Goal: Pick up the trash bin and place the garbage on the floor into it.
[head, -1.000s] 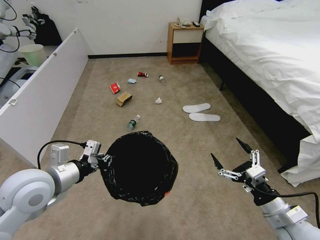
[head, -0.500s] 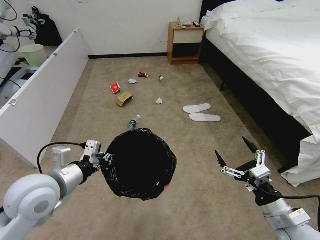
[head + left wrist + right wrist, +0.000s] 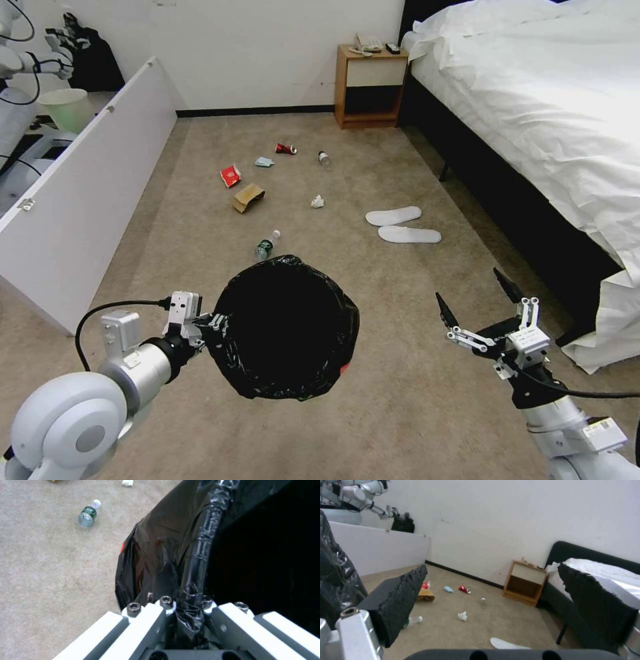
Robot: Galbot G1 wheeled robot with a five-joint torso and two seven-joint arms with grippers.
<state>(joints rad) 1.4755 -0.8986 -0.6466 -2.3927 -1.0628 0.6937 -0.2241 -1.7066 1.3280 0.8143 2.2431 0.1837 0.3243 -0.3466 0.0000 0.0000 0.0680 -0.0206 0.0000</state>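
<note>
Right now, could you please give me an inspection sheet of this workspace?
Surface: the floor, carpeted, litter scattered mid-room.
Job's things: the trash bin, bag-lined, held off the floor; the garbage on the floor: green-labelled bottle, cardboard piece, red carton, face mask, crushed can, tissue wad, slippers.
Clutter: pale bucket behind the white panel.
Grippers: left gripper clamps the bin's rim; right gripper open, empty.
Cables: black cable loops over the left wrist.
Surroundings: bed, nightstand.

Glossy black crinkled plastic bag (image 3: pixel 287 327) lines the small round red bin — beige short-pile carpet floor (image 3: pixel 400 413) bears white flat slippers (image 3: pixel 403 225) — crushed red can (image 3: pixel 285 149).
</note>
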